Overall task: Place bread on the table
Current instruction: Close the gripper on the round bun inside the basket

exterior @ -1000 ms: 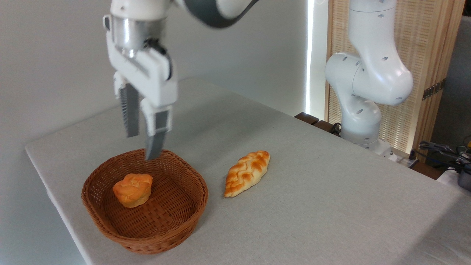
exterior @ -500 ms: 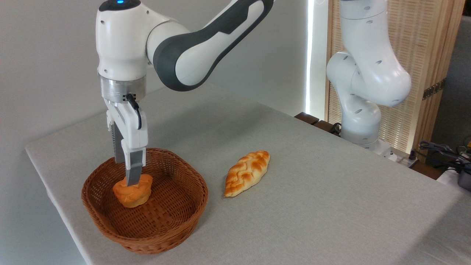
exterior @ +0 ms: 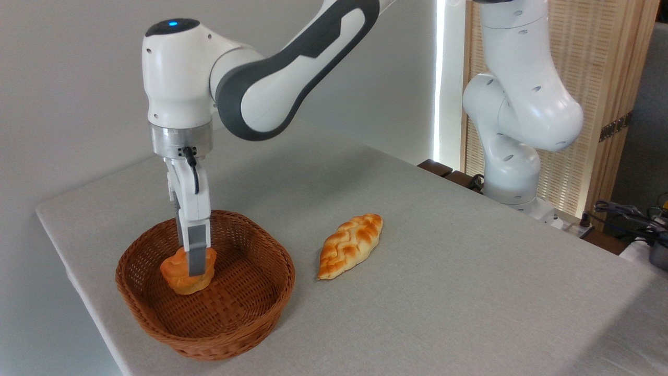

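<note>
The bread (exterior: 174, 272), a small orange-golden knotted bun, sits in the left part of the brown wicker basket (exterior: 284, 271) on the light grey table (exterior: 449, 297). My gripper (exterior: 189, 261) points straight down into the basket and straddles the bun. Its near finger (exterior: 197, 253) stands in front of the bun, and the far finger is mostly hidden behind it. The jaws look open, with the bun between them and resting on the basket floor.
A longer braided loaf (exterior: 350, 244) lies on the table just right of the basket. The arm's white base (exterior: 514, 156) stands at the back right by a slatted wooden panel. Cables lie at the far right edge.
The gripper came down from above the basket's back rim into the basket and turned, so its fingers now stand around the bun. The bun and the braided loaf have not moved.
</note>
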`<state>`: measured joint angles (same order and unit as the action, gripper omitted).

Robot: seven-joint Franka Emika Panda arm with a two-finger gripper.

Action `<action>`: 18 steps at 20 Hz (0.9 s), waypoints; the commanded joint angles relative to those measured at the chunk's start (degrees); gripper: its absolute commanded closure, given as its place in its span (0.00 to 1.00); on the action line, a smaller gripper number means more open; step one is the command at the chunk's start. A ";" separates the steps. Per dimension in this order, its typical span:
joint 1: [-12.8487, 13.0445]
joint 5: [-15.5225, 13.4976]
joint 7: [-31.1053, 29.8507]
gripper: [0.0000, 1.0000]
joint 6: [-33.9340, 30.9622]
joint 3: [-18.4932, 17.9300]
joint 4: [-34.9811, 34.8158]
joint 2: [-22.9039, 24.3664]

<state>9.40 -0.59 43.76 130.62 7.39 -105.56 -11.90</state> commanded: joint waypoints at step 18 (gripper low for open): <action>-0.17 3.84 3.08 0.78 2.71 0.26 -1.49 0.21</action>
<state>9.35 2.33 46.07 132.40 7.75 -106.47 -12.16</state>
